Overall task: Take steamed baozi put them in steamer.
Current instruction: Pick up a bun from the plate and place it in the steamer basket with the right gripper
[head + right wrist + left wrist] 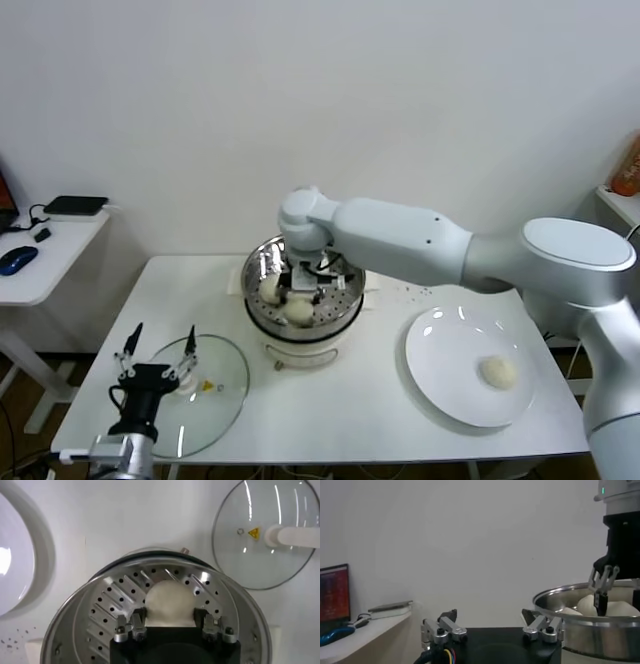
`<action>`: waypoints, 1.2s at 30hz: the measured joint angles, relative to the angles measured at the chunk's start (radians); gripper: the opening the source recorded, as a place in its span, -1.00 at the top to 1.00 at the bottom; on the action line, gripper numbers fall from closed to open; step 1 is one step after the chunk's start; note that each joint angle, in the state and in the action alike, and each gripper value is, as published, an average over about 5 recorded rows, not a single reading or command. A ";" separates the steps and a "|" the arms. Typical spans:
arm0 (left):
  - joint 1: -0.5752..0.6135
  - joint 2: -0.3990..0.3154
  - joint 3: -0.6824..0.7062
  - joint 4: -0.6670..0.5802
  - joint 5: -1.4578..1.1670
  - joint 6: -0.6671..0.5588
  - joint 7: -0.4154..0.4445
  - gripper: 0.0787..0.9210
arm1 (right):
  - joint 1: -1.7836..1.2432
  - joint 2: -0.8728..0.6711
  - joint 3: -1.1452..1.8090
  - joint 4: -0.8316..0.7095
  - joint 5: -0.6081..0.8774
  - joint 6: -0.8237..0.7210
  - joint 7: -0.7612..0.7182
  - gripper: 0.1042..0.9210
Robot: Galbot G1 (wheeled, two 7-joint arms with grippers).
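Baozi buns lie in two places. From the left: the left pincer [160, 350] waits open over the glass lid [205, 385] near the worktop [350, 410] edge. The right pincer [170, 625] is clenched on one bun [169, 602] inside the steamer [258, 262]; two more buns lie beside it. The last baozi [498, 372] sits on the white plate [440, 345], with bare worktop between.

**Steamer mid-surface, lid to its left, plate to its right**

The steamer [303, 310] stands at the middle of the surface [370, 420], toward the back. Buns [297, 311] lie in it on the tray, with the right tool [305, 279] over them. The glass lid [205, 385] lies front-left, the left tool [160, 352] above its near edge. A plate [445, 375] lies right, one bun [498, 372] on it.
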 measured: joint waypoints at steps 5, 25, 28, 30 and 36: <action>0.000 -0.001 0.000 0.001 0.000 -0.001 0.000 -0.77 | -0.009 0.003 -0.005 -0.002 0.005 -0.005 -0.001 -0.28; -0.004 -0.004 0.001 0.005 0.000 -0.001 0.000 -0.77 | -0.023 0.011 -0.003 -0.017 0.018 0.008 -0.012 -0.76; -0.004 -0.005 0.001 0.005 0.000 -0.001 0.000 -0.77 | -0.018 0.011 0.005 -0.022 0.024 0.012 -0.018 -0.76; -0.004 -0.005 0.001 0.004 0.001 -0.001 -0.001 -0.77 | -0.012 0.008 0.010 -0.026 0.031 0.014 -0.023 -0.76; -0.003 -0.006 0.001 0.004 0.001 -0.001 -0.001 -0.77 | 0.032 -0.013 0.011 -0.025 0.084 0.007 -0.044 -0.76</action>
